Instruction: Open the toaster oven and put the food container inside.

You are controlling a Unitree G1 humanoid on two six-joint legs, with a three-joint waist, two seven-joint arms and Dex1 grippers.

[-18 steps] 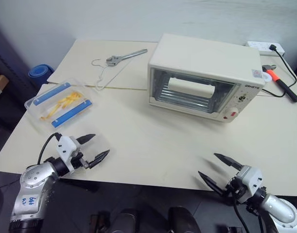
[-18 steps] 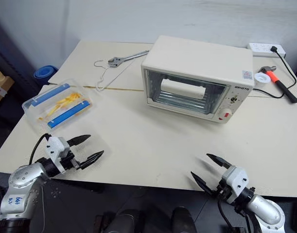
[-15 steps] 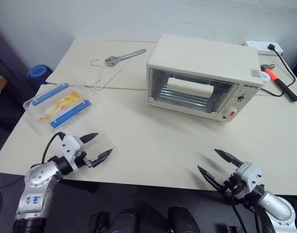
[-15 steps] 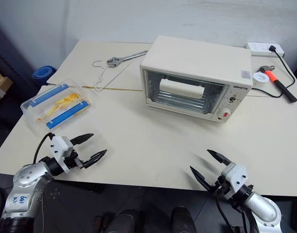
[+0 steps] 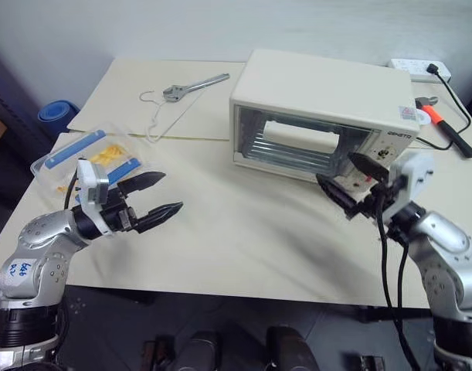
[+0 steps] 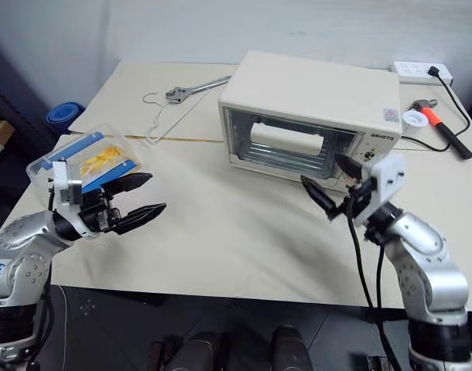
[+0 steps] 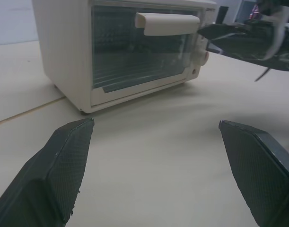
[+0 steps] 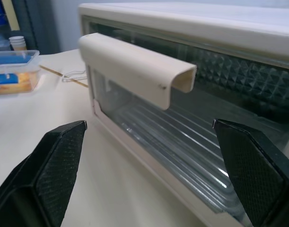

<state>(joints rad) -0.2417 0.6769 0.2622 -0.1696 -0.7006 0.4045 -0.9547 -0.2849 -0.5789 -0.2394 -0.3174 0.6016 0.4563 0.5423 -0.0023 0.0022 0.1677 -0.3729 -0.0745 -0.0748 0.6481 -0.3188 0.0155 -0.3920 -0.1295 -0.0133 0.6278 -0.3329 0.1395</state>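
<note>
1. The toaster oven [image 5: 320, 116] is sitting in the upper centre of the head view on the cream desk [image 5: 243, 239], its glass door [image 8: 191, 137] shut and the cream bar handle [image 8: 135, 66] standing proud across the top of the door.
2. The food container [image 5: 81, 158] is lying at the left of the frame, well apart from the oven, partly hidden behind the left tool [image 5: 157, 195].
3. Both tools are hanging released, fingers spread wide and grasping nothing; the right tool [image 5: 345, 185] is hovering just in front of the oven's lower right corner, its wrist view looking onto the handle.
4. The door looks stiff and hinged at the bottom, so the handle bar is probably the only sound place to pull; its smooth, rounded face may be slippery under narrow black fingers.
5. The oven seems light enough to slide forward if tugged sharply.
6. The container appears to be thin, clear, flexible plastic: light, easily squeezed out of shape, best pinched across its short width at the blue strips [image 6: 104, 171].
</note>
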